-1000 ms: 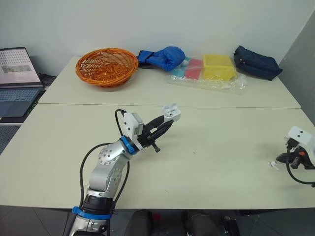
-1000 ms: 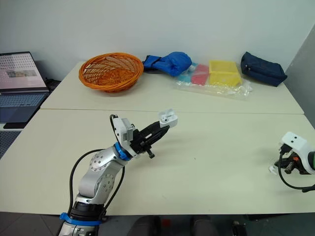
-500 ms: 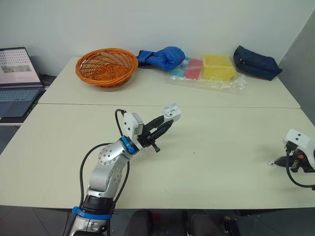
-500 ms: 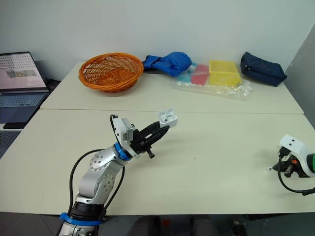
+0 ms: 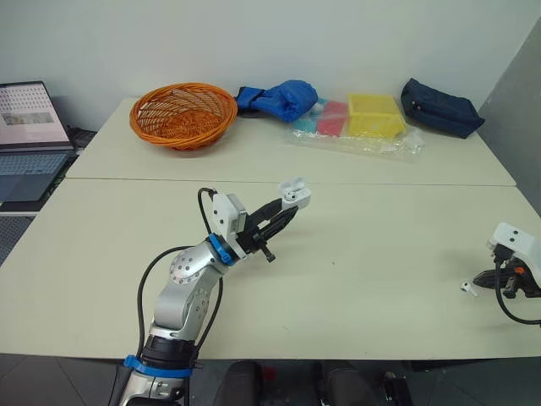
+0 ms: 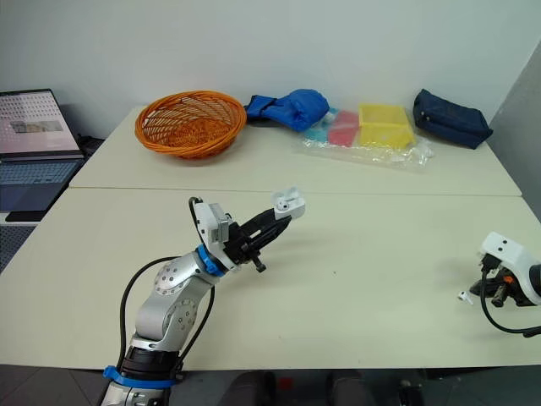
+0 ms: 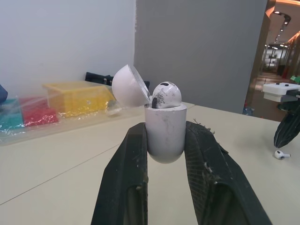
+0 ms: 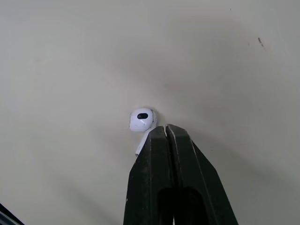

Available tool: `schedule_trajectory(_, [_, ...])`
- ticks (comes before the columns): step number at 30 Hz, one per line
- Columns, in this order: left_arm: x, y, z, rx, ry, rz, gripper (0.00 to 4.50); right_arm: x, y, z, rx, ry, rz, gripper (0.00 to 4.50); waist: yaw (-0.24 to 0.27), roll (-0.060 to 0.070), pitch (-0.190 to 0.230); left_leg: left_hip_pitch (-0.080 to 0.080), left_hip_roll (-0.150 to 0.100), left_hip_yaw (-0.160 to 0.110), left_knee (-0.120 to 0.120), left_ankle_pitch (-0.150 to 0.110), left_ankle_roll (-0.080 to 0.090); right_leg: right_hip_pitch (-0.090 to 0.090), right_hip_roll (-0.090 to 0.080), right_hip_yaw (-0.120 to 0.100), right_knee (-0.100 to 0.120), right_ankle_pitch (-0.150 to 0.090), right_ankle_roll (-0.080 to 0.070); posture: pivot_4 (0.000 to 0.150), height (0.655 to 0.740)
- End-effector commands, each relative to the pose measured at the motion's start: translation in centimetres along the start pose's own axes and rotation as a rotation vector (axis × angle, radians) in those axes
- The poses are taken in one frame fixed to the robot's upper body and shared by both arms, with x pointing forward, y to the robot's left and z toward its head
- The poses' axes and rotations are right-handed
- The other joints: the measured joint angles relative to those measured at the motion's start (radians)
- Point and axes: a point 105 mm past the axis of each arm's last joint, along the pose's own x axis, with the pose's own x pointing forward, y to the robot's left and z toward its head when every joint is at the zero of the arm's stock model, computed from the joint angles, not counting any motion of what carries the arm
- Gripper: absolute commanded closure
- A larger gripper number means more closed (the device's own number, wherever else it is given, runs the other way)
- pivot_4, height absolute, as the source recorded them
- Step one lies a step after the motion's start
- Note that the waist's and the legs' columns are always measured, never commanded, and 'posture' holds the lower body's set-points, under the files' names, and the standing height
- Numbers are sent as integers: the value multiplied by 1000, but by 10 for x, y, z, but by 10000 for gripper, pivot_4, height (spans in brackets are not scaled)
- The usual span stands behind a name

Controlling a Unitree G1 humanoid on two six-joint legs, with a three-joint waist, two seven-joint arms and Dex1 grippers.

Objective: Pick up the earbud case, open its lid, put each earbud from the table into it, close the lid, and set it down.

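Nothing legible appears anywhere: the lit screen of the open dark-grey laptop point(image 5: 30, 114) beside the counter is too small to make out, and the white plastic earbud case point(image 7: 165, 131) carries dark scuffs, not lettering.

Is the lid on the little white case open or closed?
Open. The lid tilts back off the earbud case, and one earbud pokes out of its top.

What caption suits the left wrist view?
Left gripper clamps the open earbud case, first earbud seated; the second earbud lies on the table.
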Motion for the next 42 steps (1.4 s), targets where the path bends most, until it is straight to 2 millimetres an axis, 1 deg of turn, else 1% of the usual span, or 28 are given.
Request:
schedule_trajectory(1, [4,-2,10,24,-36,-21,37716,-19,-8,15,-20,-45,-51,44783,0,0,0,0,0,0,0,0,0,0,0,0,0,0,0,1500,7400])
schedule_trajectory(2, [4,-2,10,23,-35,-22,37716,-21,-7,16,-7,-48,-47,44783,0,0,0,0,0,0,0,0,0,0,0,0,0,0,0,1500,7400])
schedule_trajectory(5, [4,-3,10,21,-36,-24,37716,-25,0,19,24,-47,-7,38747,0,0,0,-1,0,0,0,0,0,-1,0,0,0,0,0,1500,7400])
schedule_trajectory(10, [4,-3,10,21,-35,-27,37716,-23,4,25,29,-47,-16,21273,0,0,0,-1,0,0,0,0,0,-1,0,0,0,0,1,1500,7400])
schedule_trajectory(14, [4,-3,10,25,-33,-27,37716,-14,10,21,29,-22,-18,7185,0,0,0,-1,0,0,0,0,0,-1,0,0,1,0,0,1500,7400])
schedule_trajectory(15, [4,-3,10,25,-33,-27,37716,-12,10,19,34,-18,-15,4557,1,0,0,-1,0,0,0,0,0,-1,0,0,1,0,0,1500,7400])
schedule_trajectory(16, [4,-3,10,26,-32,-26,37716,-11,10,18,42,-15,-18,988,1,0,0,-1,0,0,0,0,0,-1,0,0,0,0,1,1500,7400])
schedule_trajectory(23, [3,-4,11,27,-32,-24,37716,1,9,10,30,9,-20,988,0,0,0,-2,0,0,1,0,0,-2,0,0,1,1,1,1500,7400])
schedule_trajectory(28, [3,-4,11,28,-31,-25,37716,11,8,10,8,13,-24,988,0,0,0,-2,0,0,2,0,0,-2,0,0,1,1,1,1500,7400])
schedule_trajectory(32, [3,-4,11,30,-29,-26,37716,15,5,4,-6,34,-37,988,0,0,0,-2,0,0,2,0,0,-2,0,0,1,1,1,1500,7400])
schedule_trajectory(33, [3,-4,11,30,-29,-26,37716,15,4,3,-4,33,-40,2594,0,0,0,-2,0,0,3,0,0,-2,0,0,1,1,1,1500,7400])
schedule_trajectory(35, [2,-4,11,31,-28,-26,37716,15,3,1,-9,37,-38,7188,0,0,0,-2,0,0,3,0,0,-2,0,0,1,1,1,1500,7400])
schedule_trajectory(37, [2,-3,11,32,-27,-25,37716,15,3,0,-15,44,-39,13797,0,0,0,-3,0,0,3,0,0,-2,0,0,1,1,1,1500,7400])
schedule_trajectory(39, [2,-3,11,32,-27,-25,37716,14,2,-1,-14,46,-35,21739,0,0,0,-3,0,0,3,0,0,-2,0,0,1,1,1,1500,7400])
schedule_trajectory(40, [2,-3,11,31,-27,-23,37716,14,3,-2,-18,48,-27,24813,0,0,0,-3,0,0,3,0,0,-2,0,0,1,1,1,1500,7400])
schedule_trajectory(42, [2,-3,10,31,-27,-24,37716,15,4,-3,-21,48,-25,24813,0,0,0,-3,0,0,3,0,0,-2,0,0,1,1,1,1500,7400])
